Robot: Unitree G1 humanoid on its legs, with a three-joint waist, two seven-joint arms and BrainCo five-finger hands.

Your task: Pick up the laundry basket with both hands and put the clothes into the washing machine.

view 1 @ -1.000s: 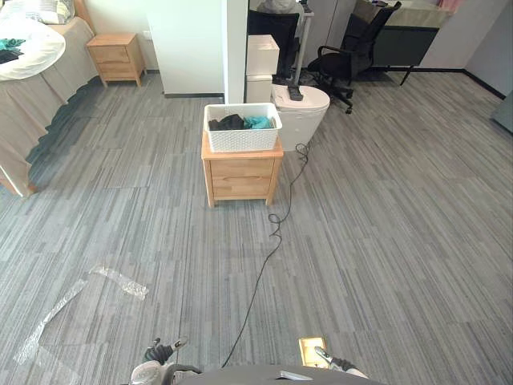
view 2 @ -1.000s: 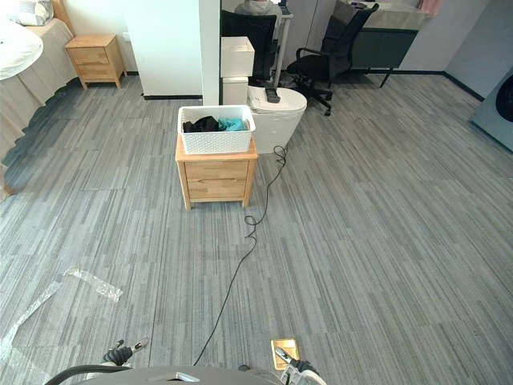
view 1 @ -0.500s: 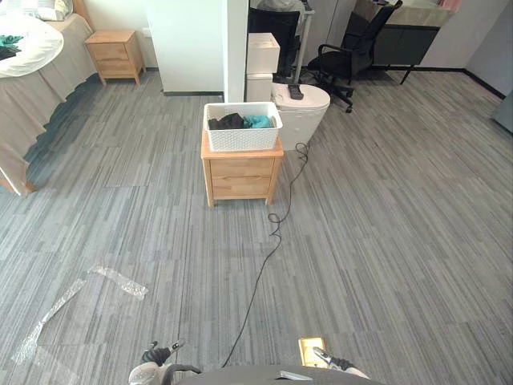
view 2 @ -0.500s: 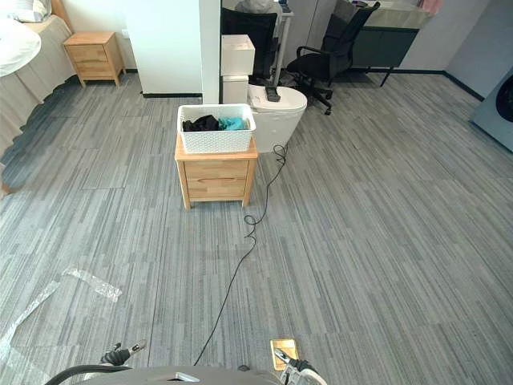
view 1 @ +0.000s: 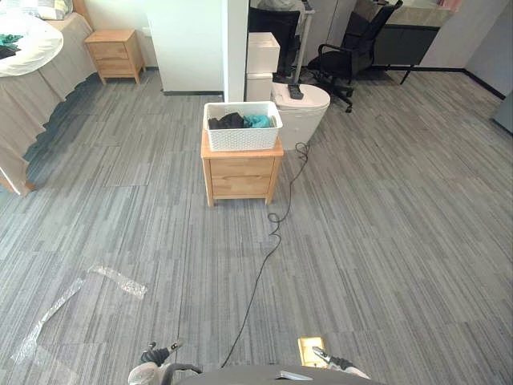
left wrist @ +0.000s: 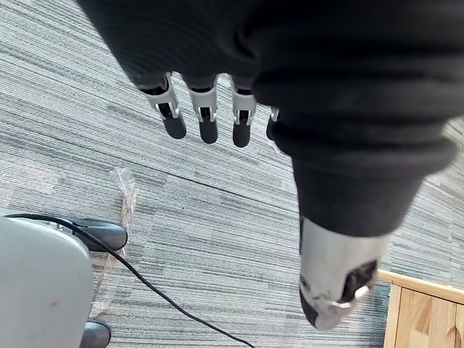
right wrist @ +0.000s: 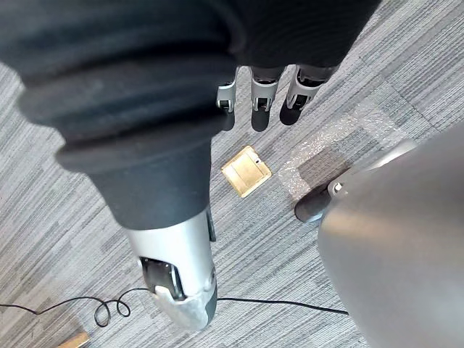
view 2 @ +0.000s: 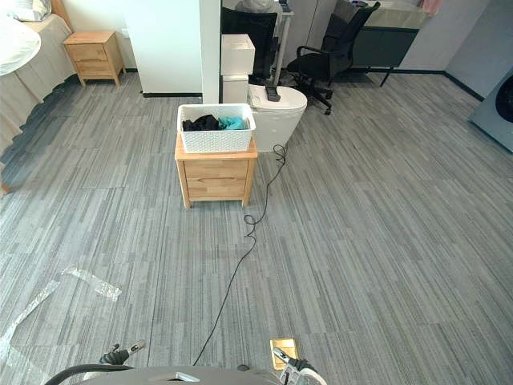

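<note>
Both unclenched, left hand (left wrist: 207, 119) and right hand (right wrist: 262, 103) hang far from the laundry basket (view 1: 242, 139).

Head cameras look down across grey striped carpet floor (view 1: 385, 241), sharing a far white woven basket (view 1: 242, 127). Wrist cameras look floorward, close past left hand (left wrist: 206, 116) and right hand (right wrist: 264, 98)

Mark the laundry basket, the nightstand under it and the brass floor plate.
laundry basket (view 1: 242, 138): left eye view, white front wall.
nightstand (view 1: 241, 176): left eye view, drawer front.
brass floor plate (right wrist: 246, 171): right wrist view, its centre.
</note>
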